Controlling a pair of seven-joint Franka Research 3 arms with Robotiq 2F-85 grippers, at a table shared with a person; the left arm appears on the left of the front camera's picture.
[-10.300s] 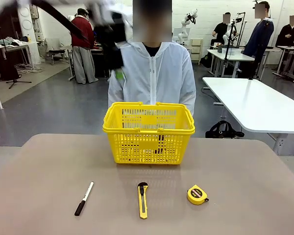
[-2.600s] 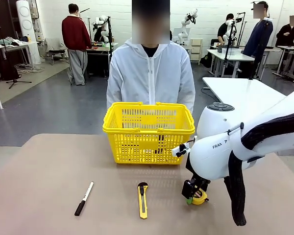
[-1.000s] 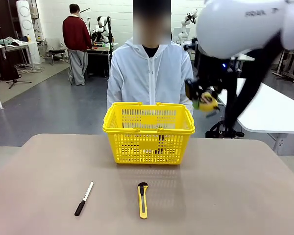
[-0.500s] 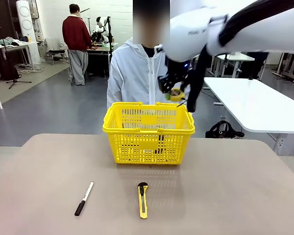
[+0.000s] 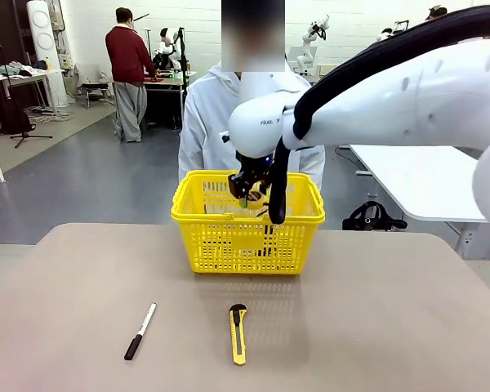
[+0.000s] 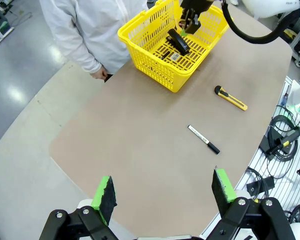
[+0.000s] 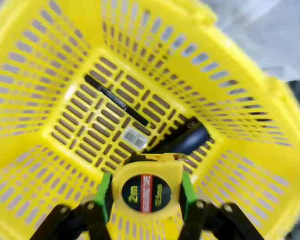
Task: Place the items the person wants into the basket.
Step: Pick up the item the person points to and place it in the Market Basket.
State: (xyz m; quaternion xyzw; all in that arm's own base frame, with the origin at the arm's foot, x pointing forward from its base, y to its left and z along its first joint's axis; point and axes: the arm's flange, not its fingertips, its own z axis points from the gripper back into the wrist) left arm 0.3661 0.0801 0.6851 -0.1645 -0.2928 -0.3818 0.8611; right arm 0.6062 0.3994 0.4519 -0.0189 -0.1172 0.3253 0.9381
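My right gripper (image 5: pixel 249 189) hangs just over the open top of the yellow basket (image 5: pixel 204 219), shut on the yellow-and-black tape measure (image 7: pixel 146 186). In the right wrist view its green pads (image 7: pixel 104 192) clamp both sides of the tape measure, above the basket (image 7: pixel 50 75). A slim black pen (image 7: pixel 115 102) lies on the basket floor, with a dark shape beside it that I cannot make out. The person (image 5: pixel 220 114) in a white jacket stands behind the basket. My left gripper (image 6: pixel 164 189) is open, high above the left table end, with nothing between its fingers.
A black-and-white marker (image 5: pixel 140 331) and a yellow utility knife (image 5: pixel 238 333) lie on the tan table (image 5: pixel 392 327) in front of the basket. The right arm's white body spans the upper right of the front view. Other people and tables stand far behind.
The right gripper has carried the tape measure leftward and down, from beside the basket's right rim to over its middle. The marker, knife and basket have not moved.
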